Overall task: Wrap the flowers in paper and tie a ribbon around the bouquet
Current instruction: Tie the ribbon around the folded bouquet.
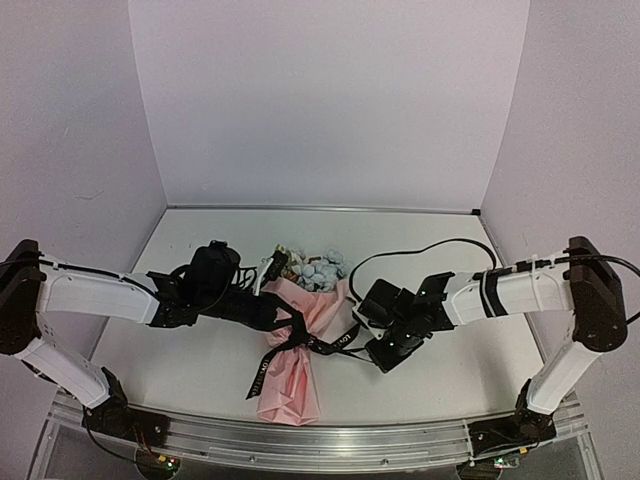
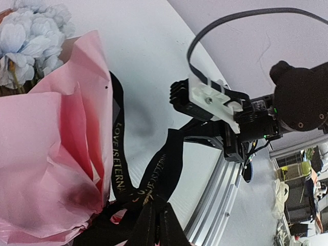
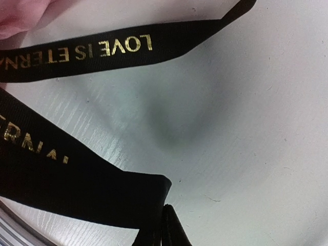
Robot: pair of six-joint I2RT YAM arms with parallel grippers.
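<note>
**Top external view: bouquet and claw status**

Here I cannot trace the ribbon's (image 1: 300, 335) ends; black runs into black. The right wrist view cuts off everything except ribbon and a paper (image 3: 20, 15) corner.

Left claw (image 2: 155, 210): pressed together, pinching bunched ribbon at the paper's gathered waist.

Right claw (image 3: 165, 220): pressed together, pinching a ribbon end.

The bouquet (image 1: 290, 375) lies mid-desk (image 1: 440, 395), between both claws. Its cone tip points toward the near edge and its flowers (image 1: 318, 270) toward the far edge.
</note>
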